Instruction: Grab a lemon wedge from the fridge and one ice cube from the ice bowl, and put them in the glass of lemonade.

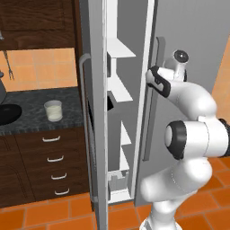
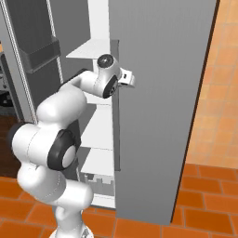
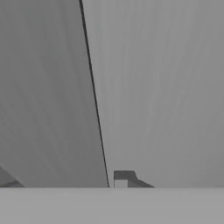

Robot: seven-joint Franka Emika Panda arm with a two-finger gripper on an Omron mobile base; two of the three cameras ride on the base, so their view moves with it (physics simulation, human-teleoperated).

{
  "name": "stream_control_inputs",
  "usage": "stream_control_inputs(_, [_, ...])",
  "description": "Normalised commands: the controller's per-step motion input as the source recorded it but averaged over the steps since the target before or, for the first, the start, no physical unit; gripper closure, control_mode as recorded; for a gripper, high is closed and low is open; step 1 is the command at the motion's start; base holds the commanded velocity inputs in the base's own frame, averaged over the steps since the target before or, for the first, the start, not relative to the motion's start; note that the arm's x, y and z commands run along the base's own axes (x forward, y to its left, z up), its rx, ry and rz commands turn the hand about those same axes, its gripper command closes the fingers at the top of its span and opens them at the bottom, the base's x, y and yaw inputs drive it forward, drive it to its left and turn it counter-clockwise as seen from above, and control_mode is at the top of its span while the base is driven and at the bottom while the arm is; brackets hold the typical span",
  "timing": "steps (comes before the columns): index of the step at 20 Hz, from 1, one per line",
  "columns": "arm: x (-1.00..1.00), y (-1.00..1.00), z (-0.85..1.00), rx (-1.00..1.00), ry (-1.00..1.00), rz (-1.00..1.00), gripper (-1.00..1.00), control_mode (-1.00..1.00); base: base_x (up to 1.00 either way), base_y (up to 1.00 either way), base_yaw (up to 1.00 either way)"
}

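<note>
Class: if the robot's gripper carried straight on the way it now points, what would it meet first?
Most likely the fridge: the hand view looks flat onto its grey door panel, close ahead. The gripper sits at that door's edge; exact depth is unclear.

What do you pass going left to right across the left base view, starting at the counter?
Black bowl at the left edge → glass of lemonade on the dark counter → open fridge door seen edge-on → white fridge shelves → robot arm.
</note>
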Motion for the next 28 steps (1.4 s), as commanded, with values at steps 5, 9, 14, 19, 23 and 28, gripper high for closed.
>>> stream_control_inputs(5, [-0.55, -1.0, 0.0, 0.17, -0.01, -0.17, 1.0, -1.0, 0.0, 0.0, 0.0])
stream_control_inputs(9, [-0.89, -1.0, 0.06, 0.2, -0.01, -0.12, 1.0, -1.0, 0.0, 0.0, 0.0])
stream_control_inputs(14, [-0.97, -1.0, 0.16, 0.19, -0.03, -0.07, 1.0, -1.0, 0.0, 0.0, 0.0])
stream_control_inputs(19, [-0.99, -1.0, 0.3, 0.13, 0.0, -0.06, 1.0, -1.0, 0.0, 0.0, 0.0])
stream_control_inputs(23, [-0.92, -1.0, 0.14, 0.08, 0.0, -0.08, 1.0, -1.0, 0.0, 0.0, 0.0])
stream_control_inputs(28, [-0.78, -1.0, 0.04, 0.02, 0.0, -0.11, 1.0, -1.0, 0.0, 0.0, 0.0])
